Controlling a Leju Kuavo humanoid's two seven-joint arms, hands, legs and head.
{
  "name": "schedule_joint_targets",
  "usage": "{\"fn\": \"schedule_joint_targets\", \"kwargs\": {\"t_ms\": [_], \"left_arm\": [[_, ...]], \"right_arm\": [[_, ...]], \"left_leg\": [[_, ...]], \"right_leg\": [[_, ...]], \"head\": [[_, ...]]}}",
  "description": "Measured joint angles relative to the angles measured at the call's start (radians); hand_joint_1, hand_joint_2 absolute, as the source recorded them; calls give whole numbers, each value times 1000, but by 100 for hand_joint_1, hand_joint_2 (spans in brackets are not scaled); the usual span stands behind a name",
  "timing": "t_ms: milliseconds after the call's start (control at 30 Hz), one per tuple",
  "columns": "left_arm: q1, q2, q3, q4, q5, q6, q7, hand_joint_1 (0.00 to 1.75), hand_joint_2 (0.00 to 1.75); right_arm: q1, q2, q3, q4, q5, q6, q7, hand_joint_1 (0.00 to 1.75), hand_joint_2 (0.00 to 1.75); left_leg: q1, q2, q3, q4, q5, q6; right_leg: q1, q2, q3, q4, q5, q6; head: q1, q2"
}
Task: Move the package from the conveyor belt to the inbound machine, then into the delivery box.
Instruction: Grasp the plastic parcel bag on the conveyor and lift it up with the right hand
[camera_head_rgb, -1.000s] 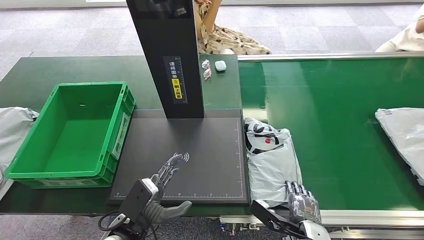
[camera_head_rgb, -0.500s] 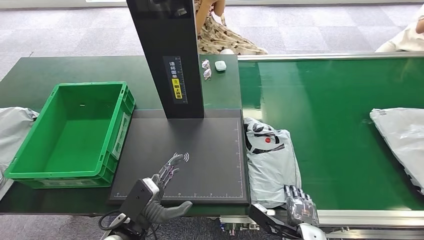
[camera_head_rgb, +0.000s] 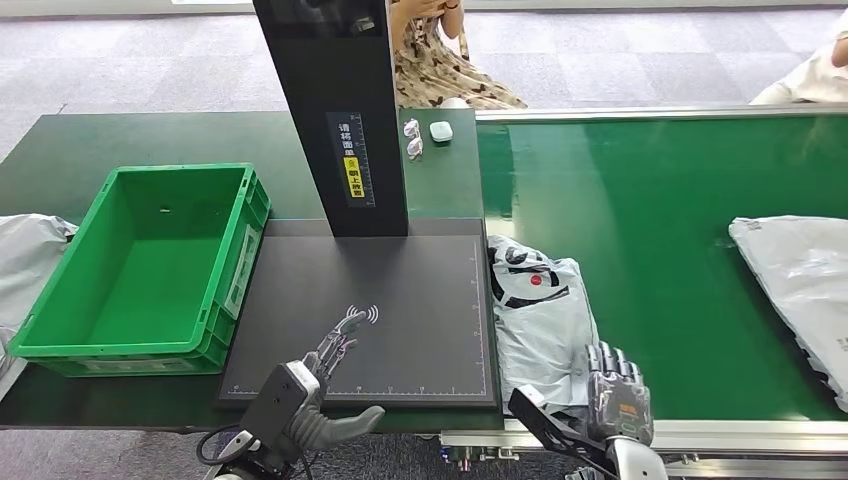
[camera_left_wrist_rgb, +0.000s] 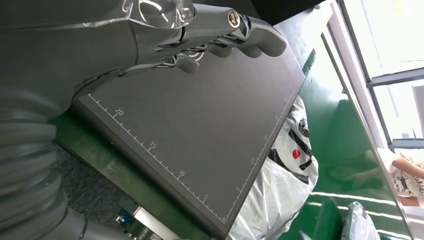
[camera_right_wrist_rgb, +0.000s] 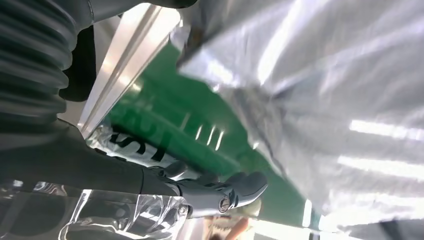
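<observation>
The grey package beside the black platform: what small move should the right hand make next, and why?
Probably close the right hand on the near edge of the grey package. It sits at that edge with fingers apart and nothing lifted. The package lies on the conveyor belt, and the black platform is bare.

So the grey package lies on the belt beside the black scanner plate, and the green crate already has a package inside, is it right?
Not quite. In the head view the green crate is empty. The grey package does lie on the belt beside the black scanner plate.

Crumpled grey package (camera_head_rgb: 543, 318) lies flat on green conveyor belt (camera_head_rgb: 650, 250).
</observation>
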Motion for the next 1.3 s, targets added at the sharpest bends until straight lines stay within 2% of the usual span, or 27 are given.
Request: {"fn": "schedule_joint_targets", "kwargs": {"t_ms": [233, 433, 767, 867, 1033, 1233, 1300], "left_arm": [[-2, 0, 0, 0, -2, -7, -5, 0, 175], [-9, 0, -2, 10, 0, -18, -9, 0, 175], [-12, 0, -2, 25, 8, -23, -19, 0, 175], [-11, 0, -2, 27, 10, -22, -24, 0, 175], [-10, 0, -2, 27, 8, -18, -30, 0, 175], [-9, 0, -2, 27, 6, -17, -37, 0, 175], [-10, 0, -2, 28, 6, -17, -39, 0, 175]], "right_arm": [[-6, 23, -68, -11, 36, -12, -4, 0, 175], [-30, 26, -93, 28, 82, 64, -19, 0, 175], [-106, 17, -84, 140, 53, 134, -93, 0, 175], [-144, 8, -60, 188, 48, 98, -128, 0, 175], [-215, 0, -17, 279, 45, -14, -165, 0, 175], [-254, -1, 9, 337, 27, -90, -199, 0, 175], [-267, -1, 16, 357, 12, -108, -217, 80, 175]], "left_leg": [[0, 0, 0, 0, 0, 0], [0, 0, 0, 0, 0, 0], [0, 0, 0, 0, 0, 0], [0, 0, 0, 0, 0, 0], [0, 0, 0, 0, 1, -1], [0, 0, 0, 0, 1, -1], [0, 0, 0, 0, 1, -1]], "right_leg": [[0, 0, 0, 0, 0, 0], [0, 0, 0, 0, 0, 0], [0, 0, 0, 0, 0, 0], [0, 0, 0, 0, 0, 0], [0, 0, 0, 0, 1, -1], [0, 0, 0, 0, 1, -1], [0, 0, 0, 0, 1, -1]], "head": [[0, 0], [0, 0], [0, 0], [0, 0], [0, 0], [0, 0], [0, 0]]}}
